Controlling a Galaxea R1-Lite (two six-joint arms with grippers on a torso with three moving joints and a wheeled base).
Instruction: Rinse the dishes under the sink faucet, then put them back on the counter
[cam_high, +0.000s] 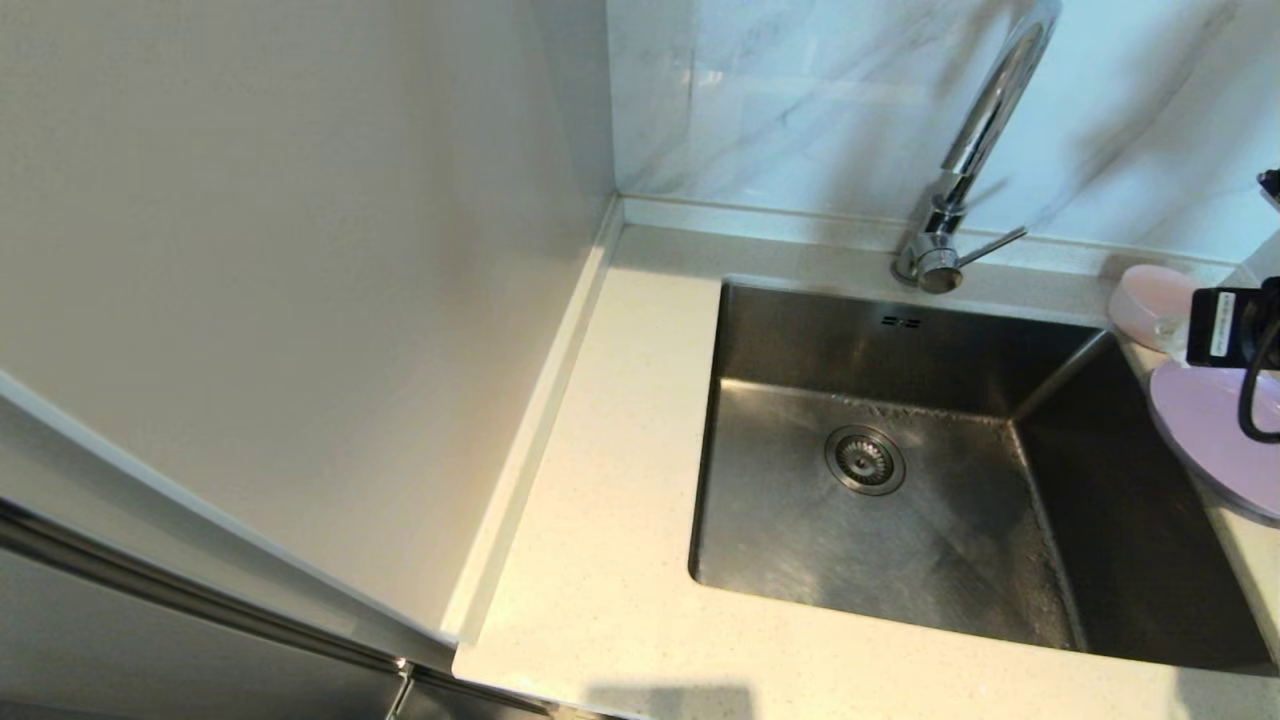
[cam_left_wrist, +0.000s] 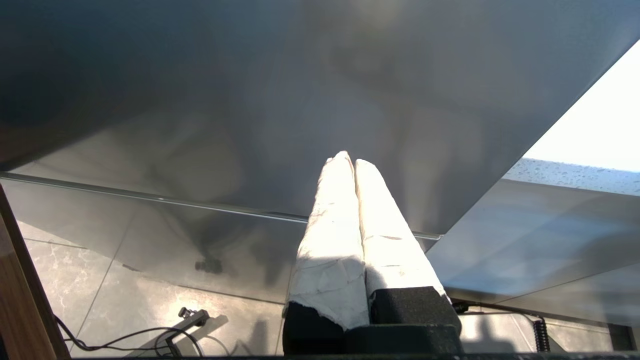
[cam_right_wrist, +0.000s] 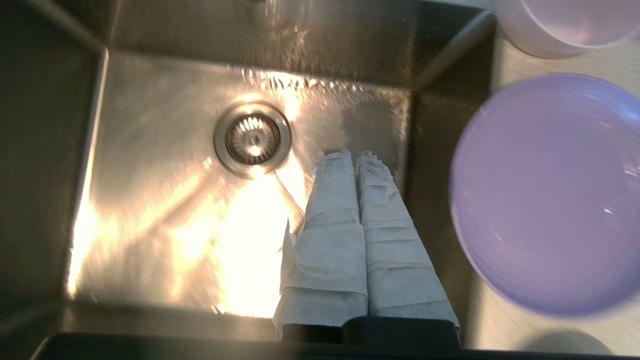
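The steel sink (cam_high: 800, 540) (cam_right_wrist: 150, 210) lies empty, its drain strainer (cam_high: 865, 460) (cam_right_wrist: 253, 139) bare. The chrome faucet (cam_high: 985, 120) rises behind it, with its side lever (cam_high: 990, 246) angled right. On the counter (cam_high: 600, 500) right of the basin sit the pale pink bowl (cam_high: 1150, 300) (cam_right_wrist: 565, 25) and, nearer, the lilac plate (cam_high: 1210, 430) (cam_right_wrist: 550, 195), whose edge overhangs the sink rim. My right gripper (cam_right_wrist: 354, 155) hovers over the basin's right side, shut and holding nothing; only its black wrist (cam_high: 1230, 325) shows in the head view. My left gripper (cam_left_wrist: 348, 161) is shut and empty, low beside a grey cabinet panel.
A cream wall panel (cam_high: 300, 250) closes off the counter's left side. Grey-veined marble tiles (cam_high: 800, 90) back the sink. In the left wrist view, the floor below holds a black cable and small stand (cam_left_wrist: 190, 317).
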